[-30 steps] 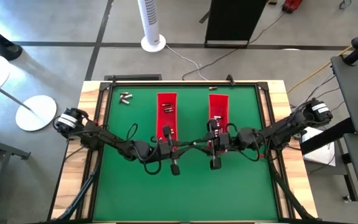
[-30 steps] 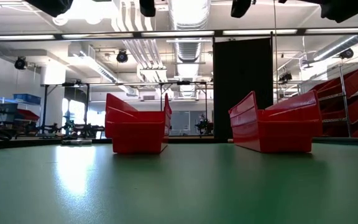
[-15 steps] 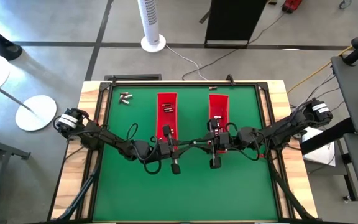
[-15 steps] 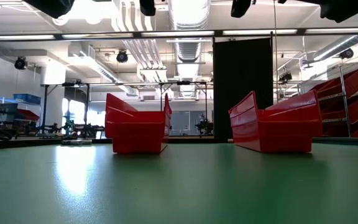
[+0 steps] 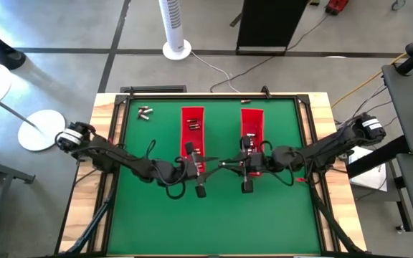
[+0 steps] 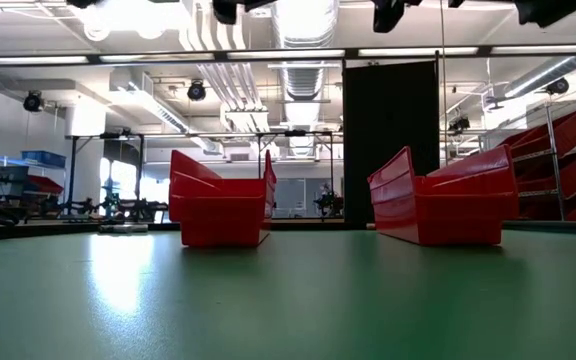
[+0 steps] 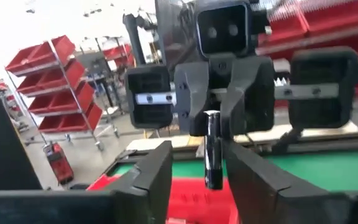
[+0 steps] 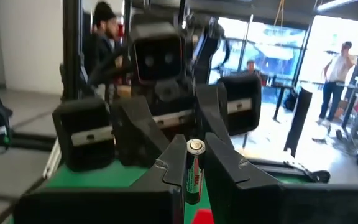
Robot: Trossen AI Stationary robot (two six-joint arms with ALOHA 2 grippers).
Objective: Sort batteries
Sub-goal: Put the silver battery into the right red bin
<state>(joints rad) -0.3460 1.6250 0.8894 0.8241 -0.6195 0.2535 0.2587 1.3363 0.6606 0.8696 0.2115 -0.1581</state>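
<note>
Both grippers meet tip to tip high above the middle of the green table. My right gripper (image 5: 230, 164) (image 8: 193, 171) is shut on a dark battery (image 8: 193, 168) (image 7: 212, 152) with a silvery end. My left gripper (image 5: 211, 166) (image 7: 199, 160) is open; its two fingers stand on either side of that battery with a gap to it. More batteries lie in the left red tray (image 5: 192, 132), in the right red tray (image 5: 252, 123), and loose (image 5: 144, 112) on the mat at the far left. My right gripper pinches the battery's round side (image 8: 192, 180) between its two fingertips. The fingers come in about level from the table's right and lie across the battery. It stands roughly upright, its silvery end (image 8: 196, 146) on top, lifted clear high above the table.
The two red trays (image 6: 220, 200) (image 6: 443, 200) stand lengthwise at the table's far middle, just beyond and below the grippers. The table has a raised dark frame (image 5: 210, 95). People show in the room beyond the table in the right wrist view.
My left arm's rear part has swung a little toward the table's left edge and its wrist has tipped slightly. Both grippers stay over the table's middle.
</note>
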